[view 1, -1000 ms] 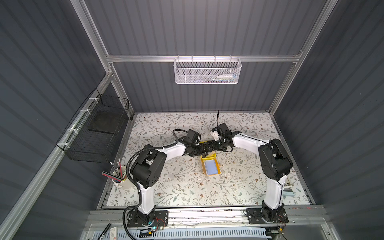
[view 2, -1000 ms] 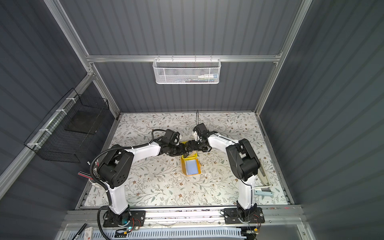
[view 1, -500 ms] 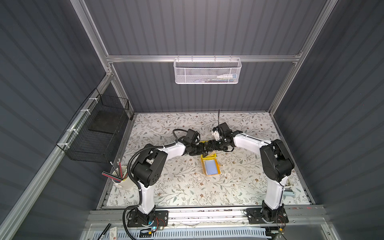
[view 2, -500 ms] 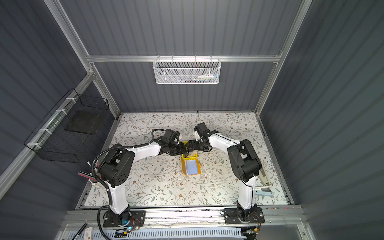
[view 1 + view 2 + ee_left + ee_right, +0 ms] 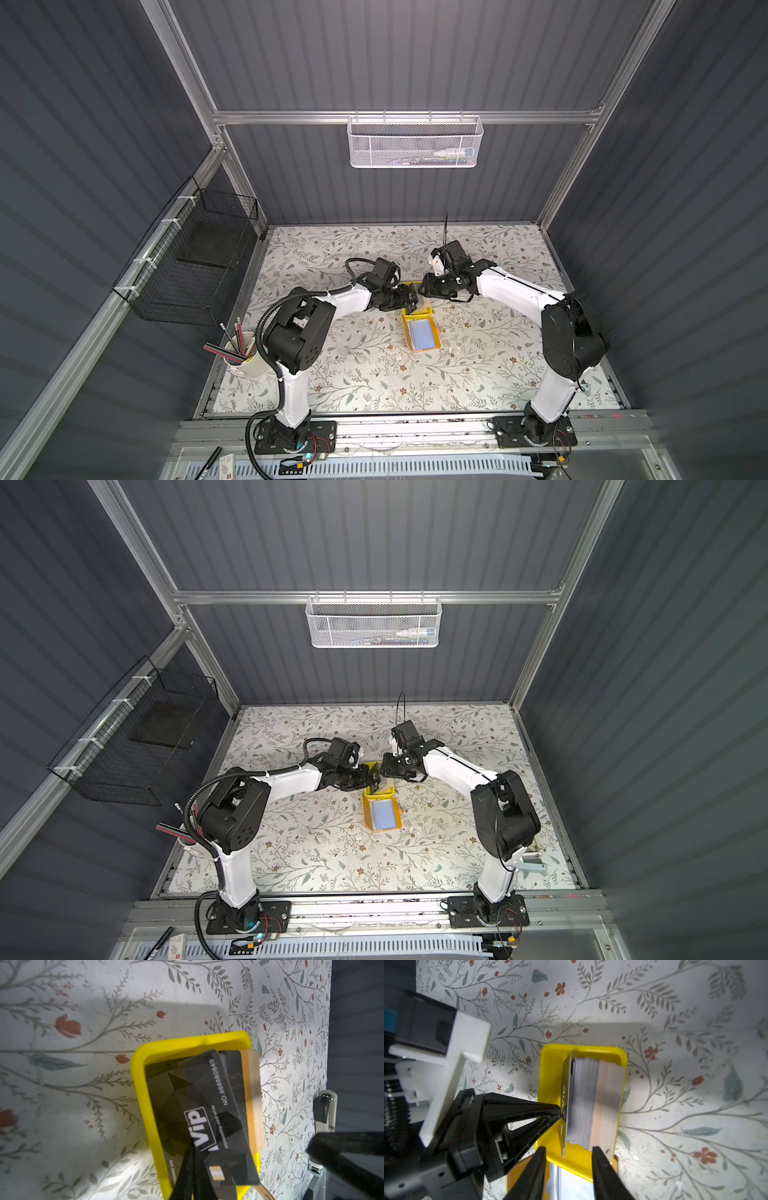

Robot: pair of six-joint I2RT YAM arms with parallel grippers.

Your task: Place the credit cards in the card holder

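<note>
your left tool (image 5: 560,1112) clamped on the edge of a black VIP card (image 5: 209,1093), card angled slightly off the stack of credit cards (image 5: 591,1101) in the yellow tray (image 5: 550,1068), right tool (image 5: 569,1150) partly spread, straddling one end of the stack, card holder (image 5: 420,337) open on the counter (image 5: 353,374) beside the tray

The left arm (image 5: 349,300) and right arm (image 5: 511,286) had white shells between bulky black joint housings, a black corrugated cable (image 5: 277,303) along the left one, and black bolted base plates (image 5: 320,432).
</note>
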